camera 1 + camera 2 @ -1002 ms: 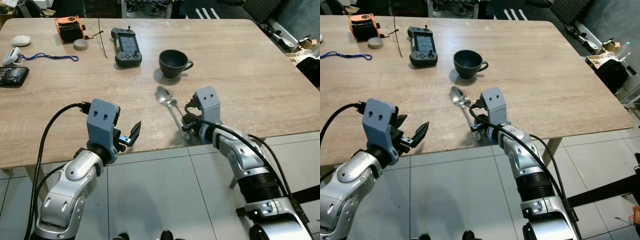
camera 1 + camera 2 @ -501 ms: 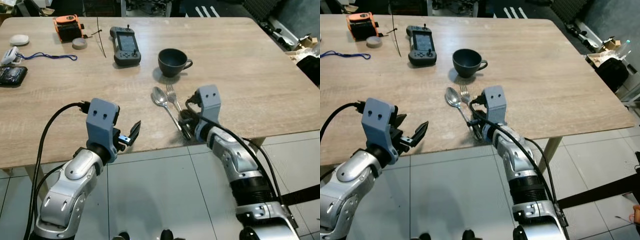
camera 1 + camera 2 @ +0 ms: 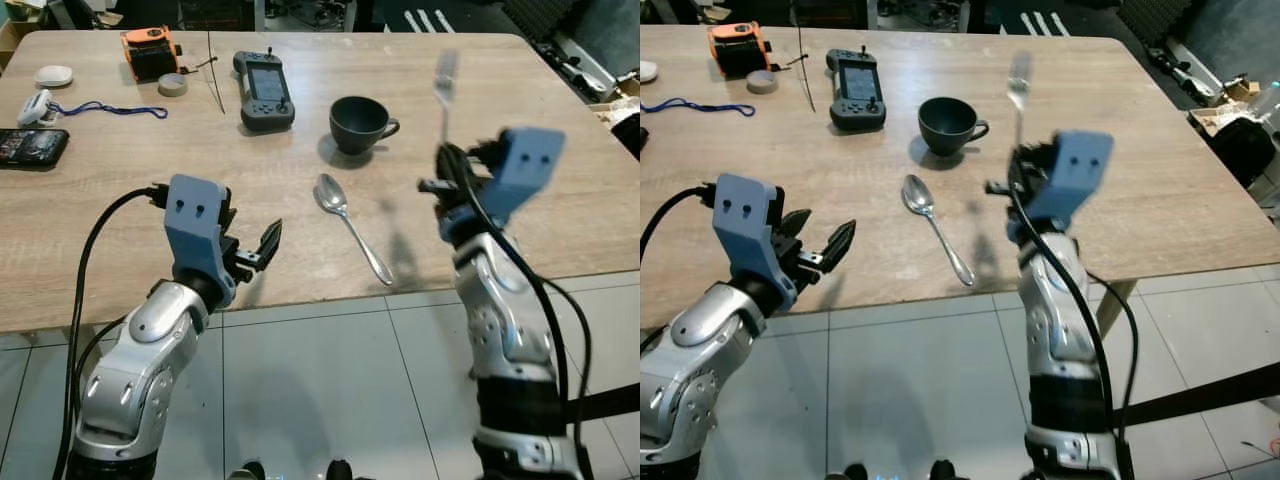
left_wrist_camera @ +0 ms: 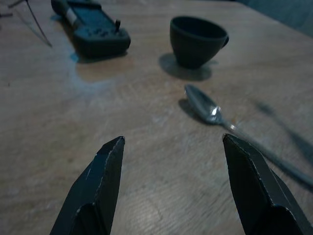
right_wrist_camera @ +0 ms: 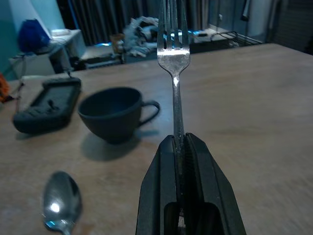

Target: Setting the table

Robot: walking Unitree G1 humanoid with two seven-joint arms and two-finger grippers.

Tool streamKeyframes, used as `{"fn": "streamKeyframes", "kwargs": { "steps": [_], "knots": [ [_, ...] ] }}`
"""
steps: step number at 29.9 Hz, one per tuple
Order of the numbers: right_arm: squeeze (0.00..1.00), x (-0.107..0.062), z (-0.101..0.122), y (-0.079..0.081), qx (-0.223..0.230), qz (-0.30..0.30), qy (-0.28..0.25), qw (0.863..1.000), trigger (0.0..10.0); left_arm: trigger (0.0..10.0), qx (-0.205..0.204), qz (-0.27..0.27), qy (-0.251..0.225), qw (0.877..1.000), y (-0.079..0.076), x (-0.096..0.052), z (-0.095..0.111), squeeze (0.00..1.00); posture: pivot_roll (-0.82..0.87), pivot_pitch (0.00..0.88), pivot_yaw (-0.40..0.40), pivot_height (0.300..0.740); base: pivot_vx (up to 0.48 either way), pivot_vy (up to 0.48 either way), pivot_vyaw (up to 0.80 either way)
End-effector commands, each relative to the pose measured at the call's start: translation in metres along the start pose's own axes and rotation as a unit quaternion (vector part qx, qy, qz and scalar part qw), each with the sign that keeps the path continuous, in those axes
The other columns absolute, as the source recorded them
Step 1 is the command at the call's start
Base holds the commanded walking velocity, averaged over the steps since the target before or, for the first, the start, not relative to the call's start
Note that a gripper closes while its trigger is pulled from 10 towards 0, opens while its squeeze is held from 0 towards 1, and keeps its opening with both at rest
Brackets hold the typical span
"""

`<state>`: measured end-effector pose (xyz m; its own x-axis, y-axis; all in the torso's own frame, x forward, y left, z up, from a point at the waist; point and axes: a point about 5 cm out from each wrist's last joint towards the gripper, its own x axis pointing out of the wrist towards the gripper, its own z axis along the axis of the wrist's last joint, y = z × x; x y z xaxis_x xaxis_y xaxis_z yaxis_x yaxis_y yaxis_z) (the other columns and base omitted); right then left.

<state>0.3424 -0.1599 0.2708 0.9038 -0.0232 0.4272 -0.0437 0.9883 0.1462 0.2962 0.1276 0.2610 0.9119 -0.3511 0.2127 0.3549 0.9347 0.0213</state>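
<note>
Large pale wooden table over grey tiled floor. Dark matte cup taken as landmark, mid-table. Beyond cup, off its far left: black handheld controller, orange device, phone. Near side of cup: silver metal spoon, flat, bowl toward cup. Right gripper raised right of cup, fingers clenched on handle of silver fork, tines up. Left gripper near-left of cup at table edge, fingers spread, nothing between.
</note>
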Motion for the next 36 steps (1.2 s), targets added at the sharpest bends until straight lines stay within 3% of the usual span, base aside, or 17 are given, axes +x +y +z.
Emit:
{"fn": "streamKeyframes", "kwargs": {
  "steps": [1, 4, 13, 19, 36],
  "knots": [
    [0.00, -0.005, 0.002, -0.004, -0.013, -0.011, -0.016, 1.000, 10.0, 10.0, -0.008, 0.000, 0.011, 1.000, -0.001, 0.000, -0.004, 0.00, 0.10, 0.263, 0.040, 0.740, 0.000, 0.000, 0.00],
    [0.00, -0.007, -0.003, -0.006, -0.013, -0.014, -0.009, 1.000, 10.0, 10.0, 0.007, 0.014, 0.024, 1.000, 0.003, 0.003, -0.008, 0.00, 0.09, 0.261, 0.041, 0.740, 0.000, 0.000, 0.00],
    [0.00, -0.010, -0.008, -0.011, -0.016, -0.019, -0.002, 1.000, 10.0, 10.0, -0.023, 0.027, 0.012, 0.999, 0.004, 0.005, -0.007, 0.00, 0.09, 0.240, 0.041, 0.740, 0.000, 0.000, 0.00],
    [0.00, -0.011, -0.010, -0.013, -0.022, -0.022, -0.003, 1.000, 10.0, 10.0, -0.003, 0.023, 0.016, 1.000, 0.003, 0.006, -0.010, 0.00, 0.08, 0.225, 0.043, 0.740, 0.000, 0.000, 0.00],
    [0.00, -0.009, -0.009, -0.026, -0.032, -0.035, -0.008, 0.999, 10.0, 10.0, 0.006, 0.018, 0.005, 1.000, 0.003, 0.007, -0.011, 0.00, 0.07, 0.197, 0.042, 0.740, -0.323, 0.000, 0.00]
  ]
}}
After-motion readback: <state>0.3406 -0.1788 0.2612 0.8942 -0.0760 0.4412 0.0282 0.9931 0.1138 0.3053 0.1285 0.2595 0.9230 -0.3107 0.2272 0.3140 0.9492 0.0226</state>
